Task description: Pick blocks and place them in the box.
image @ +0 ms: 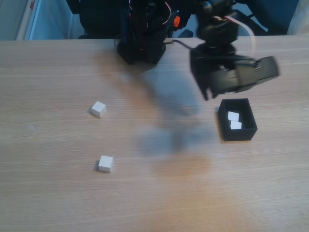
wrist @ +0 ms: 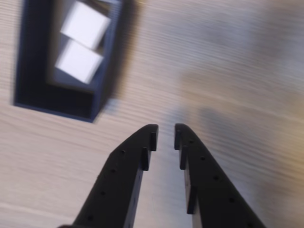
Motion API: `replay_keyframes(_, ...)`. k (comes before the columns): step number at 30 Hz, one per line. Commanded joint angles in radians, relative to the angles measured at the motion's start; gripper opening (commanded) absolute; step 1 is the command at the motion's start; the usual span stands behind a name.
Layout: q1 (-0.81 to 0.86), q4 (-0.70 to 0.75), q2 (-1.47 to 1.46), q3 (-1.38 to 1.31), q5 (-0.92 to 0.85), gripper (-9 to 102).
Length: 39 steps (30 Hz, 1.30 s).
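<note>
Two black fingers [wrist: 128, 171] of the gripper [wrist: 165, 134] filled the lower part of the wrist view, coming in from the bottom edge. The jaws were almost closed, with only a narrow gap between the tips, and nothing was held between them. Under them was only the bare wooden bench [wrist: 228, 71].

At the upper left in the wrist view stood the box [wrist: 28, 71], dark and open on top, with two white blocks inside it, one [wrist: 85, 24] touching the other [wrist: 78, 61]. The box was near the fingertips but apart from them.

From the fixed view, the gripper [image: 208, 95] hung above the bench [image: 154, 193], blurred, just beside the upper left corner of the box [image: 240, 133]. The box stood at the right side of the bench, and the two blocks inside it [image: 233, 116] [image: 236, 125] lay close together. Two more blocks rested on the bench at the left side, well apart from the box: one [image: 98, 109] farther from the camera and one [image: 105, 163] closer to it. The base of the arm [image: 142, 41] stood at the far edge of the bench.
</note>
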Motion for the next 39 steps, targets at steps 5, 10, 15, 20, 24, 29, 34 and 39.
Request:
replay_keyframes(5,0.221,0.106,0.166,0.08,-0.109,2)
replay_keyframes(10,0.385,0.058,0.275,0.176,-0.158,1)
replay_keyframes(15,0.551,-0.077,0.414,0.353,-0.247,0)
replay_keyframes(20,0.675,-0.126,0.408,0.413,-0.345,1)
replay_keyframes(24,0.726,-0.195,0.291,0.387,-0.377,7)
replay_keyframes(29,0.752,-0.249,0.109,0.288,-0.379,11)
replay_keyframes(34,0.755,-0.36,-0.043,0.202,-0.344,15)
replay_keyframes(39,0.762,-0.453,-0.14,0.147,-0.339,17)
